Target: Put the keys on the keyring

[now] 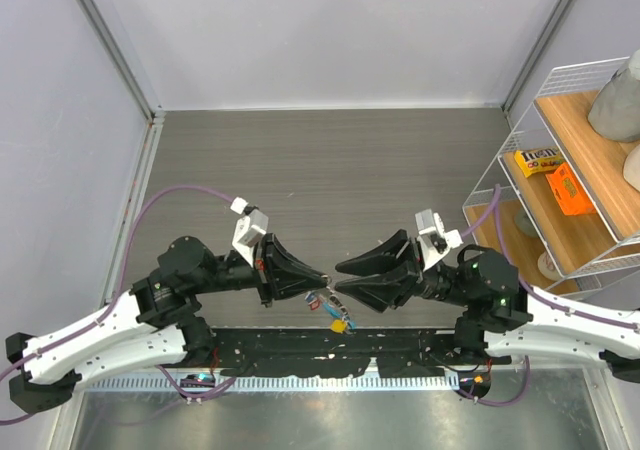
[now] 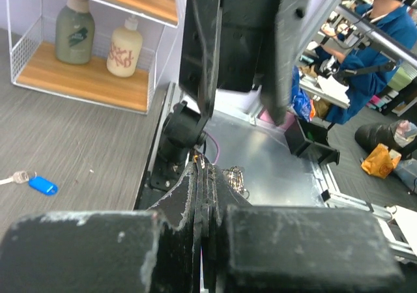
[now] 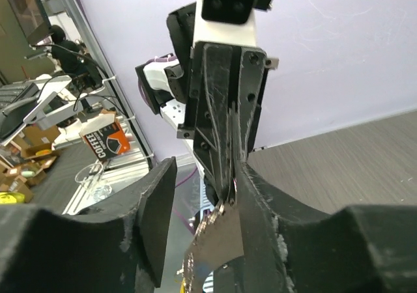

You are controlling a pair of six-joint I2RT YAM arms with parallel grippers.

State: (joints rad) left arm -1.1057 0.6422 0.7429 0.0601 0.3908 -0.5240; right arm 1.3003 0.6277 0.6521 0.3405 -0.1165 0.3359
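Observation:
My left gripper is shut on the top of the keyring, high above the table; in the left wrist view its fingertips are pressed together, with a bit of silvery jagged wire beside them. My right gripper faces it, open, its fingertips just short of the keyring, which is at the left gripper's tips. Keys with a yellow tag and a blue tag hang below the two grippers. Another blue-tagged key lies on the table.
A white wire shelf with wooden boards stands at the right and holds a yellow packet, an orange box and bottles. The black perforated rail runs along the near edge. Walls close the left and the back.

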